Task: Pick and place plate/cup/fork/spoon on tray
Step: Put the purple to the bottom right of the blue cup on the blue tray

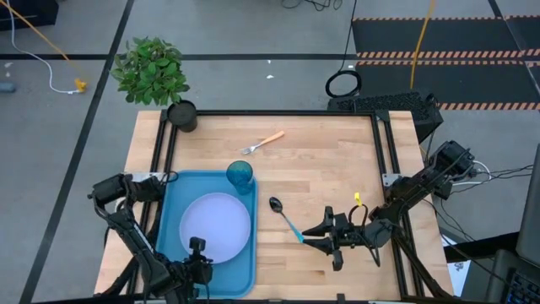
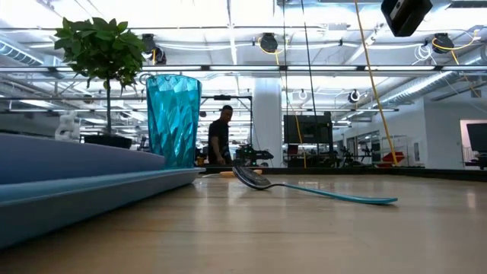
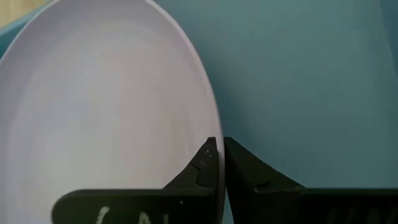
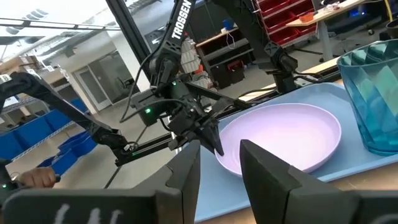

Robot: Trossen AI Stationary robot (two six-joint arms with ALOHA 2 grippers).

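Lying slantwise in the middle of the frame, the spoon (image 1: 286, 218) is found just left of the right gripper (image 1: 319, 236), whose fingers are spread apart, with the handle end nearest.

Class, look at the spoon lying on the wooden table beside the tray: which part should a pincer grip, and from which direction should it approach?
Probably the light blue handle of the spoon, taken from straight above with the fingers across its narrow width. It lies flat on the table, clear of the tray, and the slim handle gives two parallel sides; the black bowl is wider and curved. The right pincer, open beside the handle's end, is nearest.
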